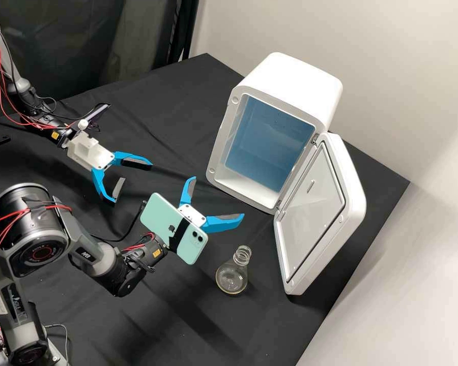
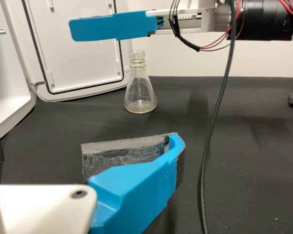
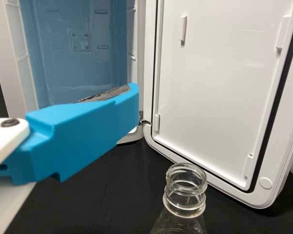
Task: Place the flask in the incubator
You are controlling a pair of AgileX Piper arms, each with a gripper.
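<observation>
The clear glass conical flask (image 1: 233, 272) is standing upright on the black-covered bench (image 1: 178, 117), just in front of the swung-open door (image 1: 318, 208) of the white box-shaped incubator with the blue interior (image 1: 290, 84). Nothing is touching it.

The right gripper (image 1: 212, 204) is hanging near the flask, higher than its threaded mouth. Its two blue fingers are spread wide and holding nothing. In my judgement it is lining up to come down and close round the neck, the narrowest part and the easiest to grip. The door is lying fully back, which is leaving a free path into the chamber for the loaded gripper.

The left gripper (image 1: 123, 177) is sitting well apart from the flask, farther back on the bench. Its fingers are also parted and empty, and it appears to be keeping out of the working arm's way.

A mint-green phone (image 1: 172, 233) strapped at the right wrist is covering part of that arm in the high view. In the right wrist view the flask's body is cut off at the edge, leaving the neck alone in sight. A faint yellowish tint is showing at the flask's base, and I cannot tell whether it is liquid or glass. The chamber floor is partly hidden behind the front sill
</observation>
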